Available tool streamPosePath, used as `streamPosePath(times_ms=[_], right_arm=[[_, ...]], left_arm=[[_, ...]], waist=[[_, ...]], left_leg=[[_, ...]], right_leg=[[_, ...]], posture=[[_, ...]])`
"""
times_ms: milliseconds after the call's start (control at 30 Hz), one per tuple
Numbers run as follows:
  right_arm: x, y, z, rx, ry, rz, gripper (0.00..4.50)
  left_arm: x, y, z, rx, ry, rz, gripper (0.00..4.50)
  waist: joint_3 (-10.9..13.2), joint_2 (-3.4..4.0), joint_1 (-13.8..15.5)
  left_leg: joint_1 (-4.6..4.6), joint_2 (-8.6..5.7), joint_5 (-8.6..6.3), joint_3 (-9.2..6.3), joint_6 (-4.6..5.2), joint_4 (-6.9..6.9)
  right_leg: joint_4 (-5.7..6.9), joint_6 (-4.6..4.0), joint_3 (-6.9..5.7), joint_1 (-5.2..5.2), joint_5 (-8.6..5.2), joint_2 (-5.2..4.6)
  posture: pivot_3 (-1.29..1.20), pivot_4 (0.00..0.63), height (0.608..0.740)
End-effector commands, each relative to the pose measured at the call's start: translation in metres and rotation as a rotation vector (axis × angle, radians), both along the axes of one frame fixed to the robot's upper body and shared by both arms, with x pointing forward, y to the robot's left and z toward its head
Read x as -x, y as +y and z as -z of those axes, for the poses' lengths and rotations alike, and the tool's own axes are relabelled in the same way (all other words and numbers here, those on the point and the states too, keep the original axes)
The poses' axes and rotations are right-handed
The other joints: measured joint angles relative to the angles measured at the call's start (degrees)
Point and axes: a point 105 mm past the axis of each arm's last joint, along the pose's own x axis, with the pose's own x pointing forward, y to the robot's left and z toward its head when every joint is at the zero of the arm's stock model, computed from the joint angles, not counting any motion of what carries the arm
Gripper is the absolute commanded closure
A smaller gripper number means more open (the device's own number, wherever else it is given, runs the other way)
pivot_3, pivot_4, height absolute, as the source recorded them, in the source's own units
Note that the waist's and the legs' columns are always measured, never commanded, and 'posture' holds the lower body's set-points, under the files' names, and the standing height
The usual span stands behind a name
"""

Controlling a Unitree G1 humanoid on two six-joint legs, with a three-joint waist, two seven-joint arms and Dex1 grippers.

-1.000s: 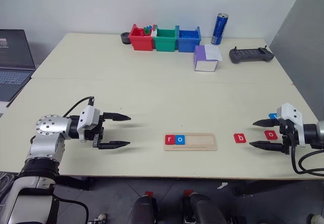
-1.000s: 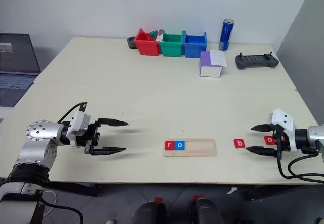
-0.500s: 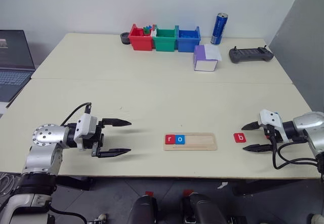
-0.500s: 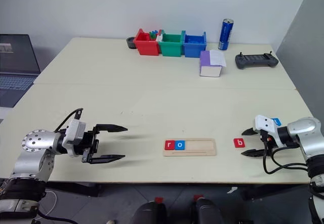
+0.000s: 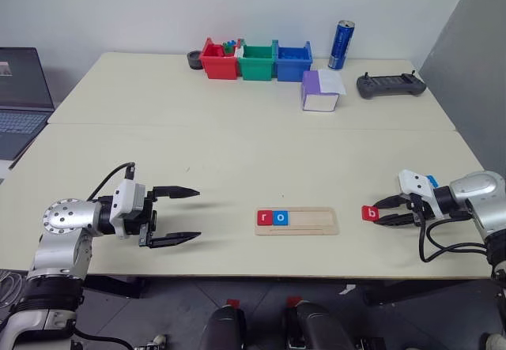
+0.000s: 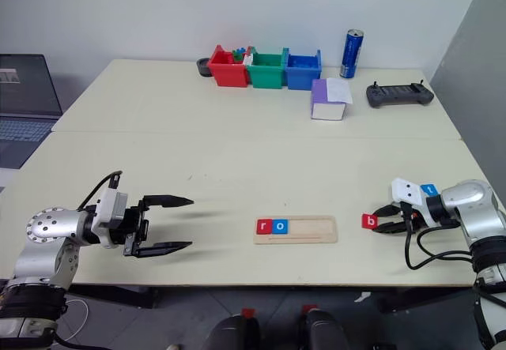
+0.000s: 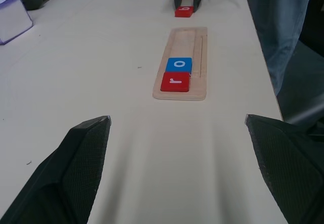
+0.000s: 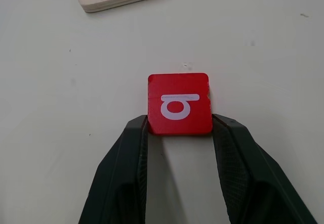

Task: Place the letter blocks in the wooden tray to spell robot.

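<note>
The wooden tray lies near the table's front edge, with a red r block and a blue o block at its left end. Just right of the tray a red b block rests on the table. My right gripper is shut on it, and the fingers press its two sides in the right wrist view. A blue block shows beside the right wrist. My left gripper hovers open and empty, left of the tray and pointing toward it.
Red, green and blue bins line the far edge. A blue can, a purple-and-white box and a black controller stand to their right. A laptop sits at far left.
My right gripper has moved left and down to the red b block and closed on it. The left gripper stays open in about the same place.
</note>
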Motion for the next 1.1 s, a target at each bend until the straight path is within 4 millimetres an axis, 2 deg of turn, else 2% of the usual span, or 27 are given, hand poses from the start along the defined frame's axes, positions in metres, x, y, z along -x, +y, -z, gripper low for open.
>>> streamPosePath(times_ms=[33,167,267,367,533,800,1100], right_arm=[[0.006,0.030,-0.039,0.007,-0.039,-0.128,3.04],[0.016,0.075,-0.049,-0.018,-0.069,-0.223,3.04],[0.019,0.102,-0.045,-0.024,-0.095,-0.262,3.04],[0.016,0.121,-0.038,-0.018,-0.122,-0.265,3.04],[0.006,0.136,-0.028,0.034,-0.149,-0.213,3.04],[0.006,0.141,-0.018,0.096,-0.143,-0.215,3.04],[0.000,0.155,-0.017,0.093,-0.145,-0.198,3.04]], left_arm=[[-0.001,0.004,-0.011,-0.032,-0.056,0.005,0.00],[0.001,0.000,-0.009,-0.028,-0.062,0.017,0.00],[0.002,-0.004,-0.007,-0.018,-0.064,0.023,0.00],[0.002,-0.007,-0.007,-0.009,-0.066,0.024,0.00],[0.006,-0.008,-0.005,-0.006,-0.065,0.022,0.00],[0.007,-0.009,-0.005,-0.001,-0.063,0.015,0.00],[0.006,-0.010,-0.004,0.000,-0.064,0.013,0.00]], waist=[[0.0,0.07,0.0],[0.0,0.06,0.0],[0.0,0.06,0.1],[0.0,0.05,0.1],[0.0,0.05,0.1],[0.0,0.05,0.1],[0.0,0.05,0.0]], left_leg=[[-0.01,0.00,0.00,0.00,0.00,0.00],[0.00,0.04,0.00,-0.04,0.00,-0.03],[-0.02,0.03,-0.01,-0.04,0.00,-0.01],[-0.06,-0.01,-0.01,-0.04,0.01,0.01],[-0.07,-0.02,0.00,-0.04,0.00,0.02],[-0.07,-0.02,0.00,-0.03,0.00,0.02],[-0.07,-0.01,0.00,-0.04,0.00,0.02]], right_leg=[[0.01,0.00,0.01,-0.02,0.00,0.00],[0.00,0.00,-0.06,-0.02,0.00,0.01],[-0.01,0.00,-0.06,-0.01,0.00,0.00],[-0.02,0.00,-0.05,-0.02,0.00,-0.04],[-0.01,-0.01,-0.05,-0.04,-0.01,-0.05],[-0.01,-0.03,-0.05,-0.04,-0.01,-0.05],[0.00,-0.03,-0.06,-0.04,-0.01,-0.04]], posture=[[0.00,0.150,0.740],[0.00,0.150,0.740],[0.00,0.150,0.740],[0.00,0.150,0.740],[0.00,0.150,0.740],[0.00,0.150,0.740],[0.00,0.150,0.740]])
